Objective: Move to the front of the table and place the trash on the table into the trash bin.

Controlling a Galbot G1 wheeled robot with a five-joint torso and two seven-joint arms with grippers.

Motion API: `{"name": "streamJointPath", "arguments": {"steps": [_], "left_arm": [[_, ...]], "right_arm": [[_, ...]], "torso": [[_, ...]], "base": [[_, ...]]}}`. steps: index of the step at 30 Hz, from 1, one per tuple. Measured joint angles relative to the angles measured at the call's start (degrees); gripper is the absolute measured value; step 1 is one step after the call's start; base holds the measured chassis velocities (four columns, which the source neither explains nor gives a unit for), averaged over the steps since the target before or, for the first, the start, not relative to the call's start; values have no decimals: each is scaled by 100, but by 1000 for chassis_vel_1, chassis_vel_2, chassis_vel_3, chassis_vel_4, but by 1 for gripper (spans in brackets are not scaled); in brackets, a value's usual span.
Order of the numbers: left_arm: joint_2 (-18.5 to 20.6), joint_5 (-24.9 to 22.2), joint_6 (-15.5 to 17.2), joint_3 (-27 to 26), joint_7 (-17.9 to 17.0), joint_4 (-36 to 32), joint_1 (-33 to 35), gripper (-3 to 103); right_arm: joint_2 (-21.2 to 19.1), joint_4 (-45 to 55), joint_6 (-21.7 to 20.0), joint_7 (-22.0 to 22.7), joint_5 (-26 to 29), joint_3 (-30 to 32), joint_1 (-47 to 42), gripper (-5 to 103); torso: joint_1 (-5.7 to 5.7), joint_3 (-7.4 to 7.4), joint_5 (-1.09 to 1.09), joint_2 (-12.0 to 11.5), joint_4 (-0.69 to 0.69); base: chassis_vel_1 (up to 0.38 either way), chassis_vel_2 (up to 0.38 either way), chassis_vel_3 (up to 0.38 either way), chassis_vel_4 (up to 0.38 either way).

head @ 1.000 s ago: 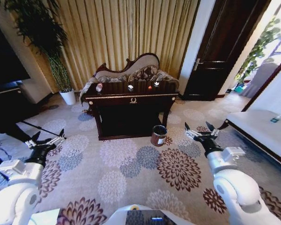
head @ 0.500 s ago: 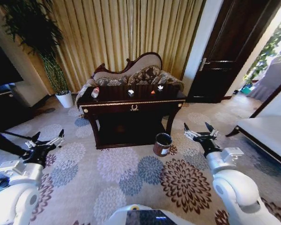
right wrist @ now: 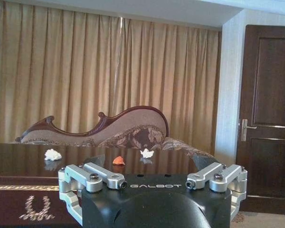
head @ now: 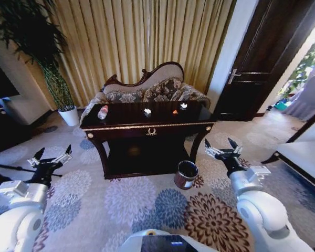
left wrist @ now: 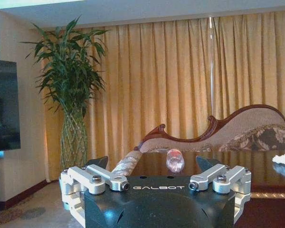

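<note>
Robot faces the counter (head: 147, 127), short of reach. Left tool (head: 51, 158) and right tool (head: 221, 149) both spread apart, empty, held low. Bottle (head: 102, 112), 2 paper wads (head: 147, 111), orange scrap (head: 175, 111) on top. Trash bin (head: 186, 174) on carpet at front-right; driving closer risks knocking it.

Long gold pleated curtains (head: 147, 42) cover back wall. Curvy brown patterned sofa (head: 152, 89) in front. Tall green plant in white pot (head: 69, 115) on left. Dark wooden door (head: 268, 58) on right. Flowery carpet (head: 147, 199) on floor.
</note>
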Motion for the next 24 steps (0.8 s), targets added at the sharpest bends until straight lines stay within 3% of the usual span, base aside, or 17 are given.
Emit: {"name": "streamJointPath", "arguments": {"steps": [24], "left_arm": [[-67, -37, -13, -13, 3, -4, 80, 100]], "right_arm": [[96, -68, -2, -4, -282, -129, -11, 100]], "torso": [[2, 1, -3, -1, -2]], "base": [[-234, 234, 227, -241]]}}
